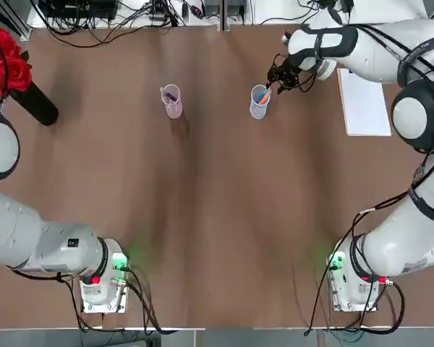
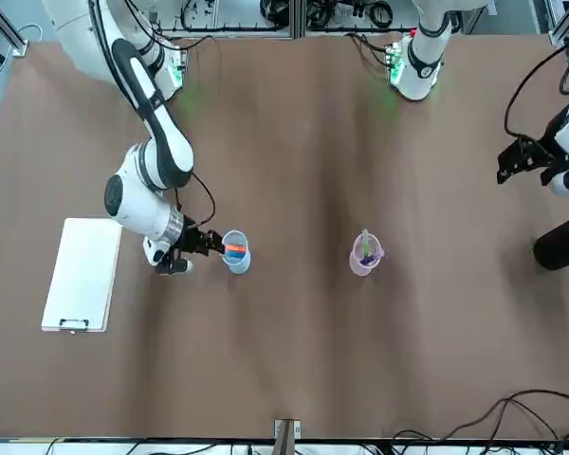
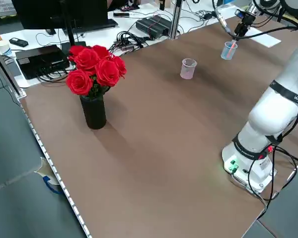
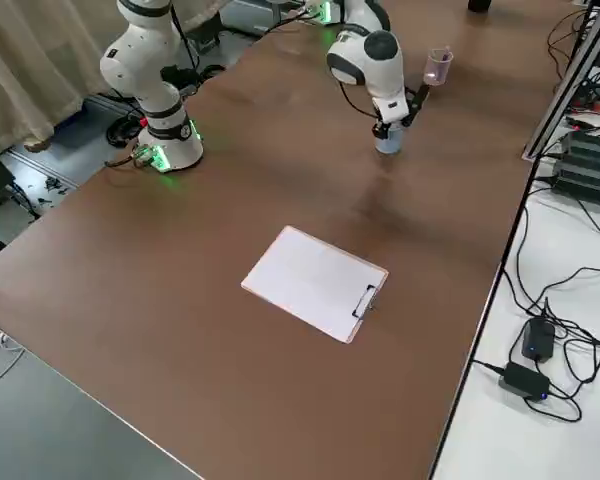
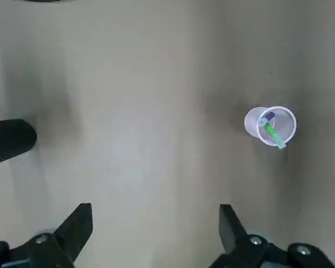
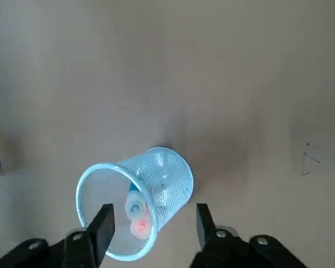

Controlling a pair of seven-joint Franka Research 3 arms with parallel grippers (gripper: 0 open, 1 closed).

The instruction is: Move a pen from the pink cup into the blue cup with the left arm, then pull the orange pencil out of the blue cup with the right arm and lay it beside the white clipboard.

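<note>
The right gripper (image 6: 151,223), jaws partly open and holding nothing, straddles the orange pencil (image 6: 139,227) standing in the blue cup (image 6: 135,209) beside a blue pen (image 6: 134,207). So the transfer looks done; extraction and placing by the white clipboard (image 1: 364,101) remain. Left gripper (image 5: 155,223) idles wide, well away from the blue cup.

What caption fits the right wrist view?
Right gripper poised over the blue cup, fingers either side of the orange pencil beside a blue pen.
</note>
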